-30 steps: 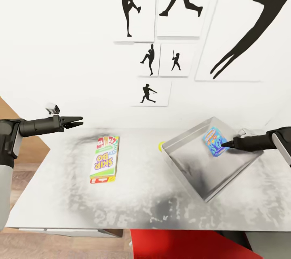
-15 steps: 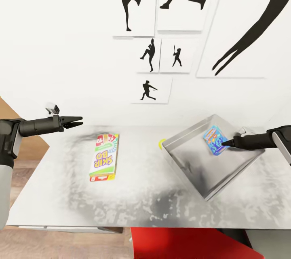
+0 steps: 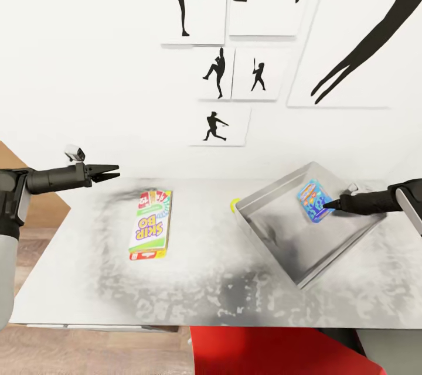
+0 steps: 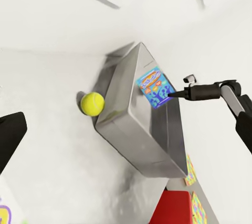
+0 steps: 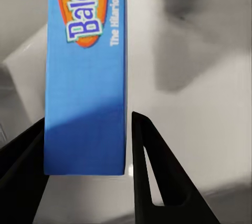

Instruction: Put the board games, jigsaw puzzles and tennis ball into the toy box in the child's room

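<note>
**Q:** Item in hand, and how best to finish the step?

**A:** One thin blue printed board game box [image 3: 312, 200], held by its edge in the black right gripper [image 3: 326, 205], jaws clamped on it. It hung over the far part of the shallow metallic grey toy box [image 3: 281, 246], which sat skewed near the right end of the light grey table [image 3: 193, 293]. My judgement: lower the game until it is near the bin floor and tilt it flatter before letting go, so it does not tip against the flared wall or catch the rim.

**Q:** Other stock on the table?

**A:** One white and green rectangular card-game box with purple lettering [image 3: 150, 225], lying flat left of centre, well apart from the bin. One small yellow-green tennis ball [image 4: 92, 103], just beside the bin's wall on the side toward the table's back edge. The black left gripper [image 3: 109, 173] hovered over the back-left corner, holding nothing; its jaws were apart.

**Q:** What did one view add over another?

**A:** The left wrist view gave the ball whole, where the head view caught a sliver behind the bin's corner. It also showed two multicoloured jigsaw squares [image 4: 191, 170] beyond the bin. The right wrist view showed both fingers [image 5: 152, 171] flanking the box's lower edge.
</note>
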Available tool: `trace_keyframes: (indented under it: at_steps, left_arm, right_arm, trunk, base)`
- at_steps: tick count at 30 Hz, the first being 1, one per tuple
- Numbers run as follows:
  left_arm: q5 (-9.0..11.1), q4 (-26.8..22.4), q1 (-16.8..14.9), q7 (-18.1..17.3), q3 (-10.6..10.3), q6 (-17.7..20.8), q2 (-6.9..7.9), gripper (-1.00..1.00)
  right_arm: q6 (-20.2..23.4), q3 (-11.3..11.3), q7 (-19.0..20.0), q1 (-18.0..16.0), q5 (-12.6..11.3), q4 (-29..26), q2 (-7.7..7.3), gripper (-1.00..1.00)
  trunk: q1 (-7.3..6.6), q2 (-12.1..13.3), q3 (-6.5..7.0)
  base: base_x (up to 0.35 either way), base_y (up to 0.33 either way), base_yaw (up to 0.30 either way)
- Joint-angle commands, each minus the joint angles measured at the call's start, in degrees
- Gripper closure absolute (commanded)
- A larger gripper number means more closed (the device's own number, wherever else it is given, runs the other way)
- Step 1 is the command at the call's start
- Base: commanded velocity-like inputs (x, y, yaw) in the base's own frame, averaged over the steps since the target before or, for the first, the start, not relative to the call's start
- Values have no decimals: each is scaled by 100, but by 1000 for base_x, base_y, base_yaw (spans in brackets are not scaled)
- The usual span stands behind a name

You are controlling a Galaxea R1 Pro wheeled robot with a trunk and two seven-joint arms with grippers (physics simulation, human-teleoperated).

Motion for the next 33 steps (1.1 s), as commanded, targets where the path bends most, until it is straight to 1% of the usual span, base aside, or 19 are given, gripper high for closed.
trace_keyframes:
  at_steps: [1, 11, 26, 33]
  left_arm:
    - [-32, -3, -27, -36, 4, 60, -2, -100]
    - [-21, -5, -265, -36, 13, 66, -15, -100]
    - [-21, -4, -294, -36, 13, 67, -22, -100]
    - [-23, -4, -294, -36, 11, 67, -17, -100]
  right_arm:
    - [35, 22, -19, -22, -43, 1, -8, 100]
    - [35, 19, -21, -82, -49, 7, -13, 100]
    - [35, 20, -28, -161, -45, -1, -13, 100]
    - [35, 27, -37, -167, -43, -2, -39, 100]
  trunk:
    - [3, -11, -20]
    - [3, -11, -114]
    - [3, -11, -256]
    - [3, -11, -318]
  base:
    - [0, 0, 0]
    - [0, 0, 0]
    - [0, 0, 0]
    - [0, 0, 0]
